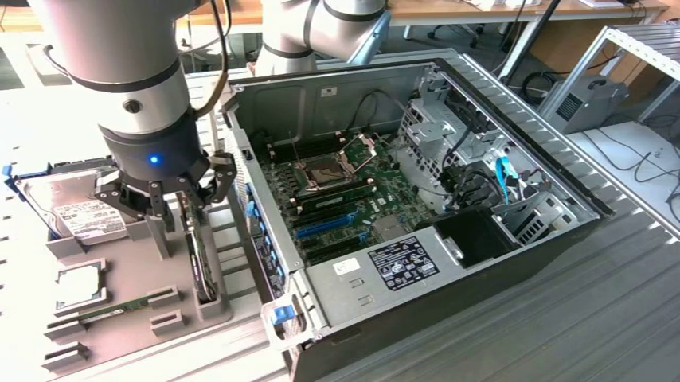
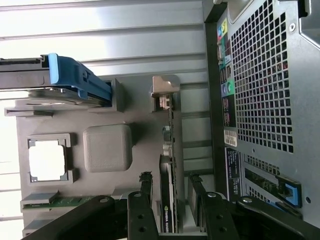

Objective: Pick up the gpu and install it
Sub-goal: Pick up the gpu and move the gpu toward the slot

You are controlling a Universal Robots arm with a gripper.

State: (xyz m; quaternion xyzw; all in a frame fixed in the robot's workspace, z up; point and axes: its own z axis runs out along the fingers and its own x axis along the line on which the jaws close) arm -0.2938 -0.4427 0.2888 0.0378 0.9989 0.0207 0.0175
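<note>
gpu (image 1: 197,263), on edge, lengthwise beside PC case (image 1: 318,99)

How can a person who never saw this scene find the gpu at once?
Beside the open computer case, on the exterior view's left, lies a grey parts holder. At the holder's edge nearest the case, the gpu stands on its long edge in a slot. Unlike the silver hard drive and the green memory stick, it is a thin dark upright card.
</note>
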